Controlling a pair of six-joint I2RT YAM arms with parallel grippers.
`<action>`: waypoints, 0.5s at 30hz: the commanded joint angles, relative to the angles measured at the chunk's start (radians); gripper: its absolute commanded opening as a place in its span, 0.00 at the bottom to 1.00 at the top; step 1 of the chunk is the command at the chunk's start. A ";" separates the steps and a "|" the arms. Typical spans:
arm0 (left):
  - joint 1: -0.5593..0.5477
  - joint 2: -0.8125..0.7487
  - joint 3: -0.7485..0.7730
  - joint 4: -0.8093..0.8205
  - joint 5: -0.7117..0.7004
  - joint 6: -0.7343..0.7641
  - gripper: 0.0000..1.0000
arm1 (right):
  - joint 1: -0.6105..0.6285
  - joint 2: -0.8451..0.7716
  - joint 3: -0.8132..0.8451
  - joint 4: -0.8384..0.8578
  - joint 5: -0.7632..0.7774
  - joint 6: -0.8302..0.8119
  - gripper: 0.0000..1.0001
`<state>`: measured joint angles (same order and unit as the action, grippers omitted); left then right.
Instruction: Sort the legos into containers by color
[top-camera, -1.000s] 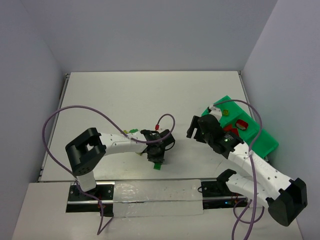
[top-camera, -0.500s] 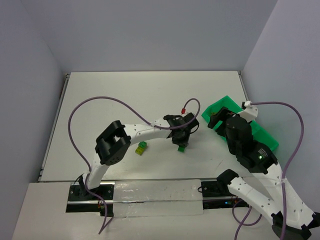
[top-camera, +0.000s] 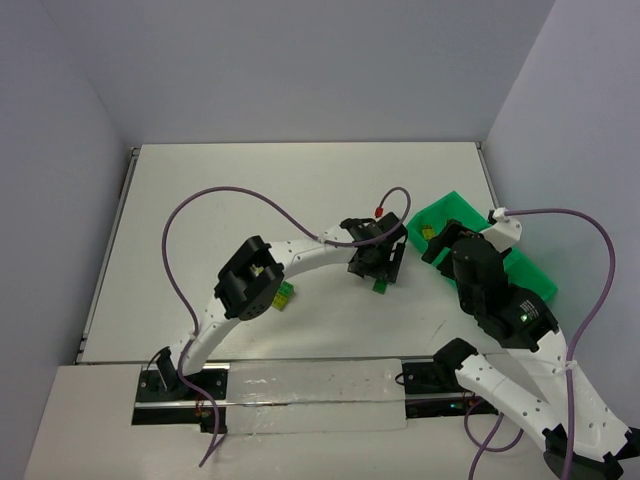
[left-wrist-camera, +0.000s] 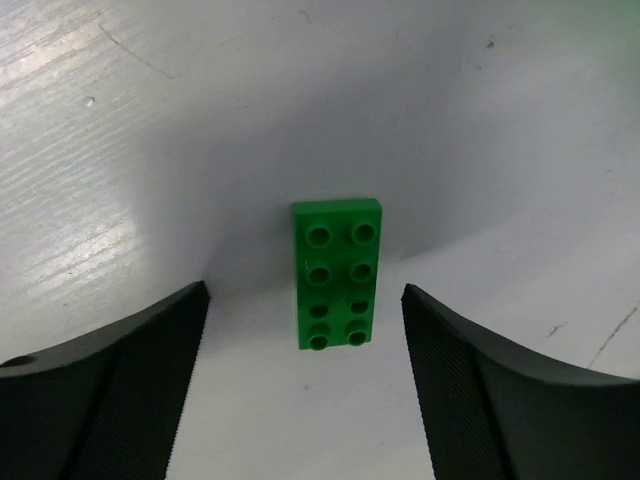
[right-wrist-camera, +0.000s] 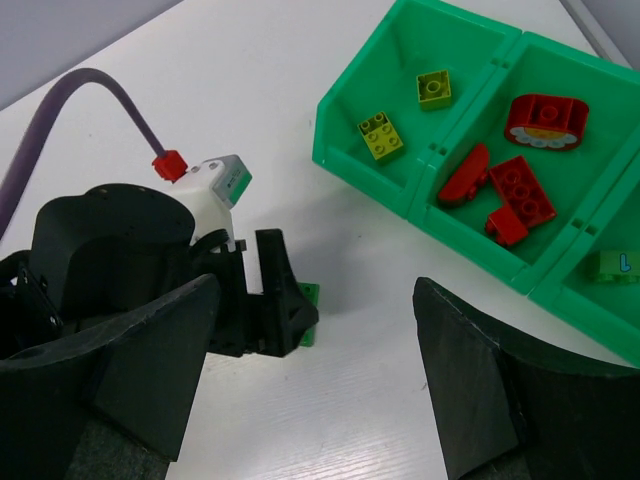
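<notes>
A dark green lego (left-wrist-camera: 338, 273) lies flat on the table, studs up, touching neither finger of my open left gripper (left-wrist-camera: 305, 291). From above, that gripper (top-camera: 385, 265) hovers over the brick (top-camera: 380, 286), just left of the green tray (top-camera: 445, 205). My right gripper (right-wrist-camera: 318, 290) is open and holds nothing, looking down on the left gripper (right-wrist-camera: 270, 300) and the brick (right-wrist-camera: 308, 300). The tray (right-wrist-camera: 360, 180) holds two yellow-green legos (right-wrist-camera: 380, 135), red legos (right-wrist-camera: 522, 190) and a dark green one (right-wrist-camera: 612, 265), each colour in its own compartment.
A small stack of a green and a yellow-green lego (top-camera: 284, 294) sits on the table by the left arm's elbow. The right arm (top-camera: 490, 290) covers much of the tray from above. A purple cable (top-camera: 230, 195) loops over the table's left half.
The left arm carried the green lego to the right, towards the tray, then opened and left it on the table. The right arm drew back over the tray.
</notes>
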<state>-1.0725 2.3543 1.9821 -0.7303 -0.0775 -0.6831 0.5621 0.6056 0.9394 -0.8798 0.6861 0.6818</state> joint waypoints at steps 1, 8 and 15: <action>0.003 -0.026 0.009 0.019 0.027 0.011 0.96 | -0.007 0.003 -0.005 -0.004 0.036 0.021 0.86; 0.075 -0.176 0.006 -0.050 -0.063 0.029 0.98 | -0.007 0.017 -0.058 0.034 -0.030 0.034 0.86; 0.289 -0.503 -0.247 -0.054 -0.102 0.049 0.97 | 0.000 0.125 -0.222 0.175 -0.208 0.097 0.83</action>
<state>-0.9022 2.0813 1.8347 -0.7788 -0.1202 -0.6600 0.5619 0.6576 0.7919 -0.8248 0.5803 0.7204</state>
